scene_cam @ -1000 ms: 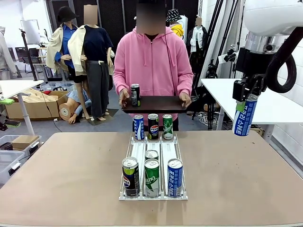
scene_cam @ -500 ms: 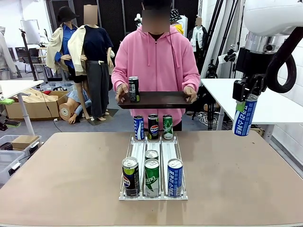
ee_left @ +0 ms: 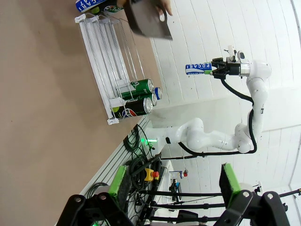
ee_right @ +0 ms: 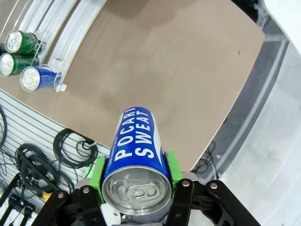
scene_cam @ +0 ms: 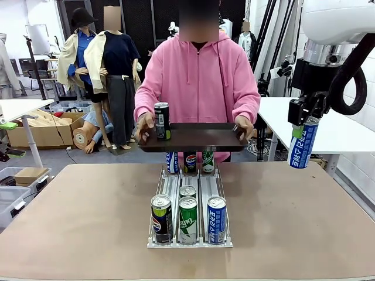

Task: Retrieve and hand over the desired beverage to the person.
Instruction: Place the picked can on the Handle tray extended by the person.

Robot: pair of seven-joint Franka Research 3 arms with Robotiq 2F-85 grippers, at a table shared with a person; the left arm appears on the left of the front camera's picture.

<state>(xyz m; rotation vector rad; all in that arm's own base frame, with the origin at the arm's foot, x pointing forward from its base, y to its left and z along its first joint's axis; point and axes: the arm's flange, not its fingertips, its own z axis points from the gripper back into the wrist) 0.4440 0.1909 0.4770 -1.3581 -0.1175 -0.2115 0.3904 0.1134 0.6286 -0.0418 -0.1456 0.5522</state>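
across the worktop (scene_cam: 293, 222), the person (scene_cam: 199, 76) holds out a dark tray (scene_cam: 193, 137), apparently for delivery; the right pincer (scene_cam: 304, 123) grips the blue can (scene_cam: 303, 142) aloft at right; the left pincer (ee_left: 174, 181) gapes empty.

The dark tray (scene_cam: 193, 138) the person (scene_cam: 198, 76) holds hides the upper halves of the three cans (scene_cam: 190, 162) at the rack's (scene_cam: 190, 187) far end. A fourth can (scene_cam: 187, 191) mid-rack sits half hidden behind the front green can (scene_cam: 188, 219). The right arm (scene_cam: 331, 52) is cut off by the picture's top and right edges.
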